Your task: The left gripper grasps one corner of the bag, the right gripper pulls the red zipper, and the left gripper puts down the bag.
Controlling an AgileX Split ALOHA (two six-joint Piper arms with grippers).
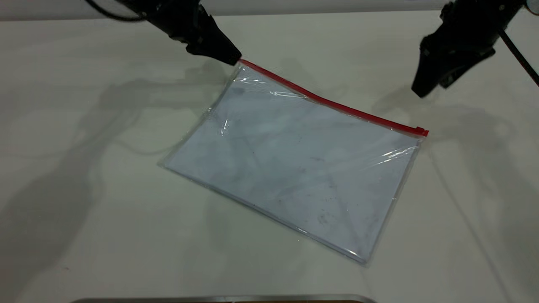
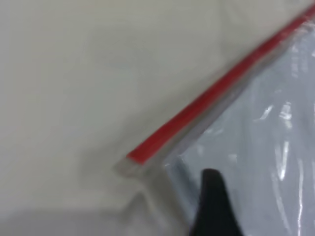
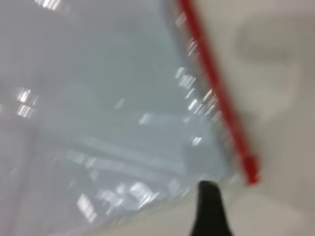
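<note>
Glossy clear plastic bag (image 1: pixel 294 164); matt white table (image 1: pixel 84 210).

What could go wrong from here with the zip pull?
1. The left claw hangs open above the tip of the bag, at the zipper end. With no bite on it, the corner may slip away once pulling starts.
2. The slider tab is tiny and the right claw hangs above and apart from it; it could miss or pinch plastic instead.
3. The far corners rest loose on the table, so the bag may drag rather than unzip.
</note>
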